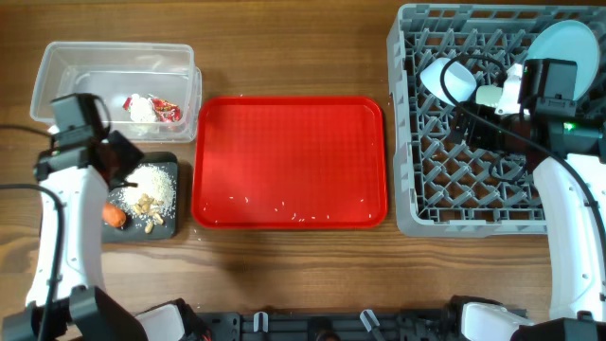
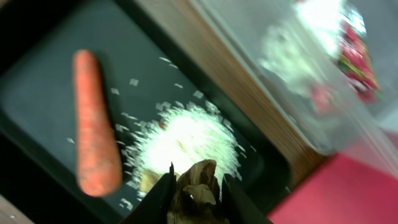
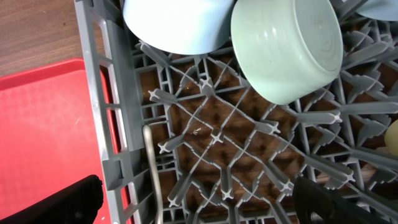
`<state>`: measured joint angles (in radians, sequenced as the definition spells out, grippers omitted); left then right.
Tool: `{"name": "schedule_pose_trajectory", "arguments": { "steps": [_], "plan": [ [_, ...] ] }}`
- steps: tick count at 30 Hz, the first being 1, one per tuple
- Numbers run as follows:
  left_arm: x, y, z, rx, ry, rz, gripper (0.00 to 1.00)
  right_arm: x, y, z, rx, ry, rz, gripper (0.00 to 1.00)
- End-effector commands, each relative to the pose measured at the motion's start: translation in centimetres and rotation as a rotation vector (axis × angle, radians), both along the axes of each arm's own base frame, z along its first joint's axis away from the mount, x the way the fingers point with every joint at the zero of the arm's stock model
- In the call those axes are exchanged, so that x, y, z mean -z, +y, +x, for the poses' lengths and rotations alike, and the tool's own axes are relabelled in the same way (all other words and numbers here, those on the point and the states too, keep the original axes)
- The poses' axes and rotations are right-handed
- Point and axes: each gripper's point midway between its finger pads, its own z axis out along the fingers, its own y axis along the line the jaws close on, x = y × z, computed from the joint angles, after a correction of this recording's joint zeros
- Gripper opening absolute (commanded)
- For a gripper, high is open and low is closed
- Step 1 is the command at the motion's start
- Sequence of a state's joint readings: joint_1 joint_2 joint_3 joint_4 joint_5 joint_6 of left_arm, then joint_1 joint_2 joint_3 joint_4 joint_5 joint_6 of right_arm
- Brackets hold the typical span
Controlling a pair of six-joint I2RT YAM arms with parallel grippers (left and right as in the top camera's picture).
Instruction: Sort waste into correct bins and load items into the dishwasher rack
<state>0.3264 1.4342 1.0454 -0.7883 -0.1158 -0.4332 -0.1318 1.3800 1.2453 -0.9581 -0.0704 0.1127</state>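
The left pincer (image 2: pixel 198 175) is clenched on a wrinkled brown food scrap (image 2: pixel 199 191), which sits pinched between its two dark fingers. It hangs above the shallow black rectangular tray (image 2: pixel 43 93), over the near edge of a heap of white rice-like crumbs (image 2: pixel 193 140). A small orange carrot (image 2: pixel 93 124) lies on the same tray, apart from the heap, with loose crumbs scattered between them.

Just beyond the black tray stands the deep clear plastic tub (image 1: pixel 57 57). It holds a crumpled red-and-white wrapper (image 1: pixel 168 111) and a crumpled white tissue (image 1: pixel 140 107) side by side. Both containers sit on the wooden counter (image 1: pixel 284 57), to the left of a large flat red tray (image 1: pixel 284 142). That tray carries a thin line of stray white grains (image 1: pixel 284 216) along its near side.

The right pincer (image 3: pixel 196 199) is released, its black fingers spread wide over the large grey plastic grid rack (image 1: pixel 454 189), grasping nothing. A pale blue-white bowl (image 3: pixel 177 22) and a mint-green bowl (image 3: pixel 286 46) rest tipped among the pegs, next to each other. A round light-blue plate (image 1: pixel 563 43) stands tilted in the rack's far right corner. A small yellow cup (image 3: pixel 393 135) shows only at the picture's edge. The thin handle of a silver metal utensil (image 3: pixel 151 168) lies just inside the rack's wall.
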Motion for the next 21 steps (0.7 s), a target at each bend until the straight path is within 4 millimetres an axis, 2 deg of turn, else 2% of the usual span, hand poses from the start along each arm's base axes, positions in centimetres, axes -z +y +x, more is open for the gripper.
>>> {"name": "schedule_pose_trajectory", "arguments": {
  "steps": [1, 5, 7, 9, 11, 15, 19, 21],
  "plan": [
    [1.8, 3.0, -0.7, -0.132, 0.026, -0.018, 0.24, -0.1, 0.3, 0.1, 0.009, -0.003, 0.023, 1.00],
    [4.3, 5.6, -0.9, -0.203, 0.057, -0.032, 0.27, -0.1, 0.3, 0.1, 0.009, -0.003, 0.023, 1.00],
    [6.6, 6.8, -1.1, -0.237, 0.093, -0.048, 0.27, -0.1, 0.3, 0.2, 0.008, -0.003, 0.023, 1.00],
    [8.7, 7.5, -1.6, -0.260, 0.138, -0.069, 0.28, -0.1, 0.3, 0.1, 0.008, -0.003, 0.023, 1.00],
    [10.0, 7.7, -1.9, -0.272, 0.164, -0.082, 0.29, -0.1, 0.3, 0.2, 0.008, -0.004, 0.023, 1.00],
    [10.1, 7.9, -1.8, -0.274, 0.160, -0.080, 0.34, -0.1, 0.2, 0.2, 0.008, -0.006, 0.022, 1.00],
    [9.6, 7.9, -1.7, -0.272, 0.148, -0.080, 0.56, -0.1, 0.2, 0.2, 0.008, -0.006, 0.022, 1.00],
    [7.5, 8.0, -1.0, -0.266, 0.103, -0.077, 0.63, -0.1, 0.3, 0.2, 0.008, -0.007, 0.023, 1.00]
  ]
}}
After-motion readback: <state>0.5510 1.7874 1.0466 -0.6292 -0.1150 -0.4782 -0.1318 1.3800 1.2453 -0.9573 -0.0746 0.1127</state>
